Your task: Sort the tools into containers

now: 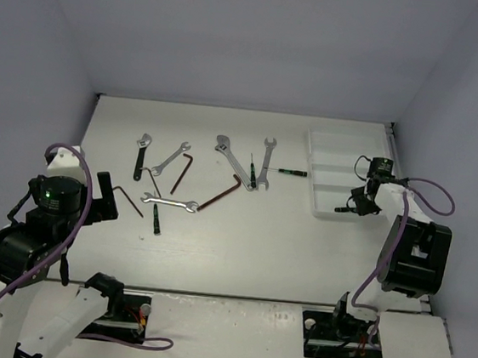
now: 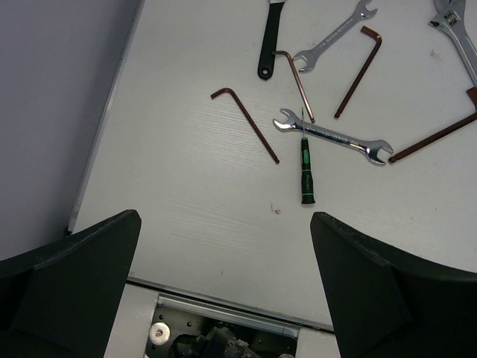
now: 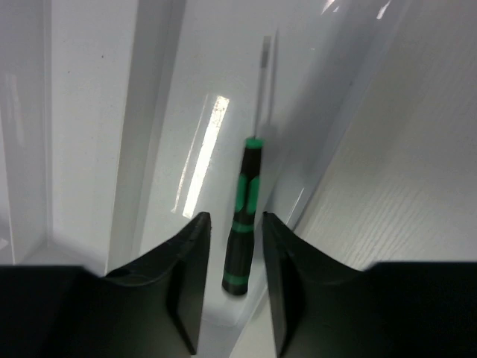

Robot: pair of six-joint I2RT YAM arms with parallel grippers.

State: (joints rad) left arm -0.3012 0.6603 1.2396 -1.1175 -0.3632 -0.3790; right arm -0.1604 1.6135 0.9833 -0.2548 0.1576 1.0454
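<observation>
The right gripper [image 3: 235,224] fills the bottom of the right wrist view. Its jaws are narrowly parted on either side of a black-and-green screwdriver [image 3: 250,160], with a sliver of gap on each side, so nothing is pinched. The screwdriver lies lengthwise in the edge compartment of the white tray [image 3: 149,112], beside bare counter [image 3: 402,224]; this alignment lets it fit the slot. The left gripper [image 2: 223,287] stands wide and empty to the left of a wrench [image 2: 332,136], hex key [image 2: 246,123] and second screwdriver [image 2: 306,175], apparently ready for the next pick.
</observation>
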